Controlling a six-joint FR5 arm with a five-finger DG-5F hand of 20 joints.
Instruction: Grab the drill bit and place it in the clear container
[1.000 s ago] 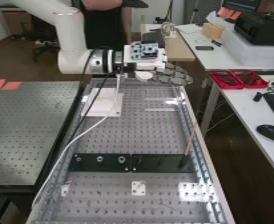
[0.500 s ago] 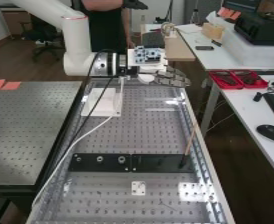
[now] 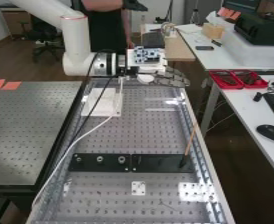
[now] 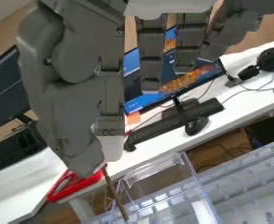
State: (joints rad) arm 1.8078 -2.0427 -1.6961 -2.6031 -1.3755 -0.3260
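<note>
The bench (image 3: 141,137) has a metal top, smooth and shiny in patches. The container (image 4: 152,168) is glossy, see-through plastic. The arm (image 3: 76,40) looks smooth, the hand (image 3: 169,77) mostly matt; the trays (image 3: 229,86) are smooth plastic.

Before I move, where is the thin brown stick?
In the high view, the thin brown stick slants up from the right end of the black strip, near the right edge of the perforated bench.

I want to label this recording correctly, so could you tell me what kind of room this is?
Probably a robotics lab: a white robot arm, a perforated metal bench, and a computer mouse.
</note>
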